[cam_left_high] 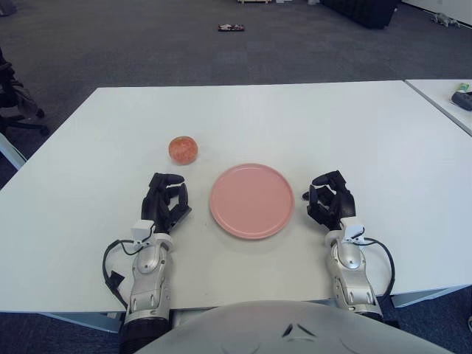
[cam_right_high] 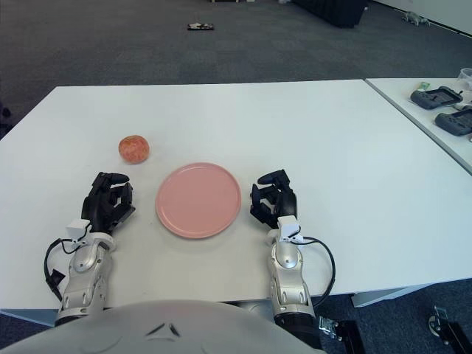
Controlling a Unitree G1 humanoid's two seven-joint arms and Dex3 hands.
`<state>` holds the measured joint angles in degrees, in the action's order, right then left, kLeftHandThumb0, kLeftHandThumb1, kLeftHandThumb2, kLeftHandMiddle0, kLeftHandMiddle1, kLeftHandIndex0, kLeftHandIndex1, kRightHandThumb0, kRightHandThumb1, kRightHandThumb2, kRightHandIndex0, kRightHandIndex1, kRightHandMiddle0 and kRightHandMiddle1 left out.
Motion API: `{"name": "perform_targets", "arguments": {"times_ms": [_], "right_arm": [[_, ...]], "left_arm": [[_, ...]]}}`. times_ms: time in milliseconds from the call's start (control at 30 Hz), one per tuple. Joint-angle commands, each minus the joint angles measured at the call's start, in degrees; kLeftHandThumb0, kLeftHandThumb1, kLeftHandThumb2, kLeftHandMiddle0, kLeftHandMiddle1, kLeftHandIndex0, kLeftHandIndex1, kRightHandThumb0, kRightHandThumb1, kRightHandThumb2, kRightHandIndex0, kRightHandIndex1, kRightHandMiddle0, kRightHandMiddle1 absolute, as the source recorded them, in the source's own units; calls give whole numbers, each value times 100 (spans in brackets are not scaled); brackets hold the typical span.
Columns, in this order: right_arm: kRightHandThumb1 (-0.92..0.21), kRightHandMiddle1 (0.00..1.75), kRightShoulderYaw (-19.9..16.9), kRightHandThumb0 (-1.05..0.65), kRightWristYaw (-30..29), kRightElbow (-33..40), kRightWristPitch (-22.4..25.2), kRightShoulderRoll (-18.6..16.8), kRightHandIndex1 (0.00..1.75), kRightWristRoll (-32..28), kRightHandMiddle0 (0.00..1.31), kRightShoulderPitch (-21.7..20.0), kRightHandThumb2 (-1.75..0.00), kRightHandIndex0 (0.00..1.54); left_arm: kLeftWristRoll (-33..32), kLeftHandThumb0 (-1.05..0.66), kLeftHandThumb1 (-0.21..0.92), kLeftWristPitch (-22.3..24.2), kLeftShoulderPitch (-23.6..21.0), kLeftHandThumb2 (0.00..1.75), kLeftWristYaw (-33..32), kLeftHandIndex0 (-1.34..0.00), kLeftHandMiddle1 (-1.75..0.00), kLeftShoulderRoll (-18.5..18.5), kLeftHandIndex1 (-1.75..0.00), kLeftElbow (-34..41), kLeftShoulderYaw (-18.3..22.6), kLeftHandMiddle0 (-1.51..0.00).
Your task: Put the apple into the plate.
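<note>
Fingers (cam_left_high: 166, 193) of the left hand (cam_left_high: 164, 205) and of the right hand (cam_left_high: 333, 203) are loosely curled, grasping nothing, flanking the flat round pink plate (cam_left_high: 252, 200) at 9 and 3 o'clock on the white counter (cam_left_high: 310, 125). The round reddish-orange apple (cam_left_high: 183, 149) sits at the plate's 10 o'clock, beyond the left hand.

A white table (cam_left_high: 310, 125) fills the foreground, standing on dark grey carpet (cam_left_high: 147, 44) that runs back to twelve o'clock. A second white table (cam_right_high: 435, 125) sits just beside it at three o'clock, carrying dark devices (cam_right_high: 436, 96). A black chair (cam_left_high: 15, 99) shows at nine o'clock, and a small dark object (cam_left_high: 230, 28) lies on the carpet near twelve.
</note>
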<state>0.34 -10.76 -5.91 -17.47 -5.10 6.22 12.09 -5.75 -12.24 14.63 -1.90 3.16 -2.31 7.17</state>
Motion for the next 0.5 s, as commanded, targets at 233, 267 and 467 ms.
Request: {"name": "perform_targets", "arguments": {"times_ms": [233, 267, 467], "right_arm": [[-68, 175, 3, -38, -14, -71, -29, -14, 131, -5, 33, -42, -86, 65], [-68, 175, 3, -38, -12, -72, -30, -14, 131, -7, 33, -42, -86, 65], [-68, 175, 11, -38, -17, -50, -10, -21, 131, 1, 33, -27, -86, 65]], "left_arm": [[81, -38, 69, 132, 103, 85, -14, -33, -175, -6, -175, -120, -37, -81], [80, -38, 69, 112, 105, 85, -8, -33, -175, -5, -175, -122, -37, -81], [-228, -39, 66, -291, 97, 89, 246, -35, -175, 49, -175, -158, 3, -81]]}}
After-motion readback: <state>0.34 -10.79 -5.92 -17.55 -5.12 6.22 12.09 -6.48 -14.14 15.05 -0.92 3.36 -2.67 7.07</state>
